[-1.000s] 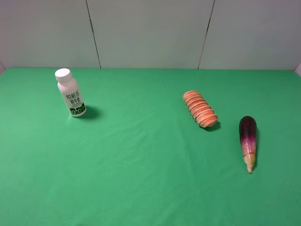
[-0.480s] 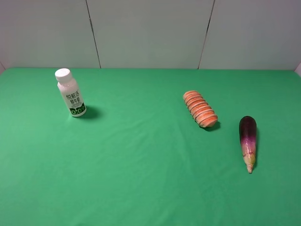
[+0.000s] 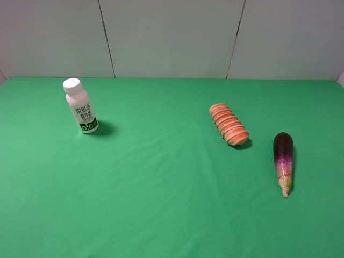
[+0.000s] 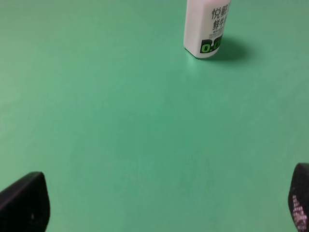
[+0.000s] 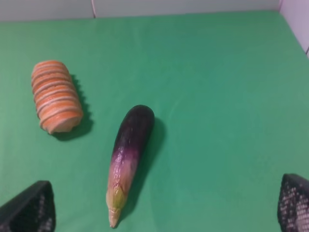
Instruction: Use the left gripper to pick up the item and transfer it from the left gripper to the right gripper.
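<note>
The eggplant (image 3: pixel 283 161) lies on the green cloth at the right, dark purple end toward the back, pale pointed tip toward the front. It also shows in the right wrist view (image 5: pixel 127 157). Neither arm shows in the exterior high view. In the left wrist view only the two black fingertips (image 4: pixel 24 203) of the left gripper (image 4: pixel 161 205) show, wide apart and empty, above bare cloth. In the right wrist view the right gripper (image 5: pixel 166 205) is open and empty, its dark fingertips (image 5: pixel 31 208) at the frame's lower corners, the eggplant lying ahead of them.
A white bottle with a green label (image 3: pixel 80 106) stands at the back left; it shows in the left wrist view (image 4: pixel 207 26). An orange ridged loaf (image 3: pixel 229 124) lies just left of the eggplant, apart from it; it shows in the right wrist view (image 5: pixel 55 95). A grey wall runs behind.
</note>
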`<state>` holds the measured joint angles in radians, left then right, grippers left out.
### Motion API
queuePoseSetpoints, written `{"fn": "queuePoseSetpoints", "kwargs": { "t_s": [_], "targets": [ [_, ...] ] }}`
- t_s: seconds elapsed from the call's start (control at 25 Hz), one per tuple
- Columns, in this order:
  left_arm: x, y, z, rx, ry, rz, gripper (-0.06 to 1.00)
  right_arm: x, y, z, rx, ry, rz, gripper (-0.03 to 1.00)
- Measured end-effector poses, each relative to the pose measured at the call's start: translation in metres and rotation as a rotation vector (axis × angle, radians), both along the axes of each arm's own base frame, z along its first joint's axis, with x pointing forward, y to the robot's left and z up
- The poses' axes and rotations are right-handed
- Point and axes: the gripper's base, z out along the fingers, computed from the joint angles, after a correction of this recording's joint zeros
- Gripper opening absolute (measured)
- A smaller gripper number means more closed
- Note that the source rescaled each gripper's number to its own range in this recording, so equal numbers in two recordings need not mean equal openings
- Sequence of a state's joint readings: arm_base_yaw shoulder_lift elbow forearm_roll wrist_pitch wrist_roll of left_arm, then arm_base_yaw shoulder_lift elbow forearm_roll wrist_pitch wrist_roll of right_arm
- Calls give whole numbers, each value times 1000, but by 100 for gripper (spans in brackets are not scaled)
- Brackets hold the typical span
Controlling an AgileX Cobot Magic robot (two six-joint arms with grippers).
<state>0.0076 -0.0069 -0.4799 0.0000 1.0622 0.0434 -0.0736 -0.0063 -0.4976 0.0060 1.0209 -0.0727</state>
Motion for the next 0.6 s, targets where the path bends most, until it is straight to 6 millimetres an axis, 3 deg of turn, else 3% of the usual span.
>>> {"fn": "queuePoseSetpoints", "kwargs": {
  "t_s": [0.6],
  "targets": [
    [0,0,0,5,-1,3,100,0,0,0,0,-3,0,100]
  ]
}}
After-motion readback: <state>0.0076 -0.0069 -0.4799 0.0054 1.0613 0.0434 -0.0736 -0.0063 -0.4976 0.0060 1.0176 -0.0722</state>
